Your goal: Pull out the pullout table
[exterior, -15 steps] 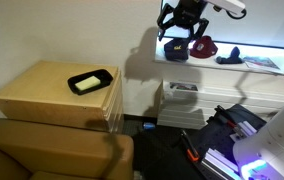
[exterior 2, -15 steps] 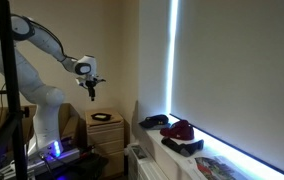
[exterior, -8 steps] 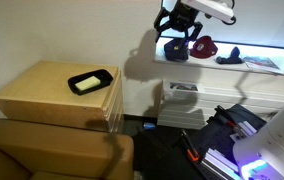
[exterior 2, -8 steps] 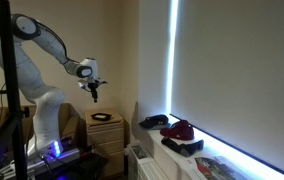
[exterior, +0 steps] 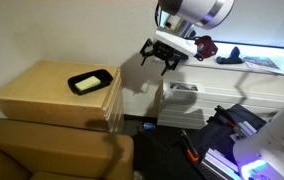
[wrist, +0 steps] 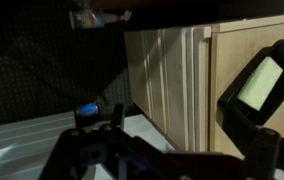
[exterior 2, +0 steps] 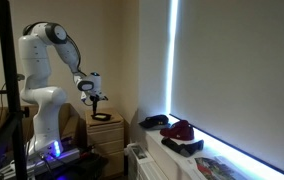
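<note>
The tan cabinet [exterior: 52,92] stands at the left with a small black tray [exterior: 90,81] on top. Thin board edges run down its front face [exterior: 115,98]. The pullout table looks like the slim board just under the top [wrist: 195,75], pushed in. My gripper [exterior: 160,58] hangs open and empty in the air beside the cabinet, apart from it. An exterior view shows the gripper [exterior 2: 97,99] just above the cabinet [exterior 2: 107,135]. In the wrist view the open jaws [wrist: 172,150] frame the slatted cabinet front.
A window shelf [exterior: 232,68] holds a red cap [exterior: 204,46], dark items and a magazine. A brown couch arm [exterior: 52,150] lies in front of the cabinet. The robot base and glowing equipment [exterior: 242,140] stand at the lower right.
The gripper has come down from high by the window shelf and moved toward the cabinet's front. It stays open and empty. The cabinet has not changed.
</note>
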Motion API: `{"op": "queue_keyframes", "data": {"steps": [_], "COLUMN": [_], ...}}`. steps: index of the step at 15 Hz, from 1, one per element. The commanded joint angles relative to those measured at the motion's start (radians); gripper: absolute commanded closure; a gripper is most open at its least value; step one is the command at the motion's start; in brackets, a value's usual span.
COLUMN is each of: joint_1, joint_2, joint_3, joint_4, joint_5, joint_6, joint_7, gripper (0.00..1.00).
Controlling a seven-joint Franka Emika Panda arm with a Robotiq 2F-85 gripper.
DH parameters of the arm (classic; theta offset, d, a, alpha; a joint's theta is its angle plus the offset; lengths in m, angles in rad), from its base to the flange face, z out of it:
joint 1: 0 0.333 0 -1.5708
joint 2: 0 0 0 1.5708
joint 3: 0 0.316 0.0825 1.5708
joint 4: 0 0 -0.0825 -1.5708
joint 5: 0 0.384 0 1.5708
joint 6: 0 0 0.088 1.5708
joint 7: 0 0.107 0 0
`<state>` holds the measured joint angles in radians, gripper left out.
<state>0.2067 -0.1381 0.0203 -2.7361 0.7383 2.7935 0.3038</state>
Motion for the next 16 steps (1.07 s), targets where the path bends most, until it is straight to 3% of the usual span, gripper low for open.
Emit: {"op": "queue_keyframes", "data": {"steps": [1,2,5,6,8,9,11,13,16], "joint_1": [0.036,-0.015,-0.016,-0.016,-0.024,0.017,0.02,0.013,0.024], "joint_2": [0.094,0.058,0.087,0.091,0.215,0.279,0.382,0.504,0.682], "joint_3": [-0.045,0.022,0.014,0.02,0.026,0.001,0.026,0.051,0.066], "joint_4": [0.107,0.05,0.094,0.085,0.148,0.174,0.25,0.333,0.462], "joint_5": [0.222,0.142,0.192,0.16,0.2,0.249,0.412,0.482,0.477], "joint_6": [-0.149,-0.073,-0.125,-0.081,-0.045,-0.009,-0.046,-0.056,-0.027], "joint_7": [-0.121,-0.068,-0.09,-0.055,-0.091,-0.123,-0.25,-0.323,-0.34], "gripper": [0.0,0.0,0.0,0.0,0.0,0.0,0.0,0.0,0.0]}}
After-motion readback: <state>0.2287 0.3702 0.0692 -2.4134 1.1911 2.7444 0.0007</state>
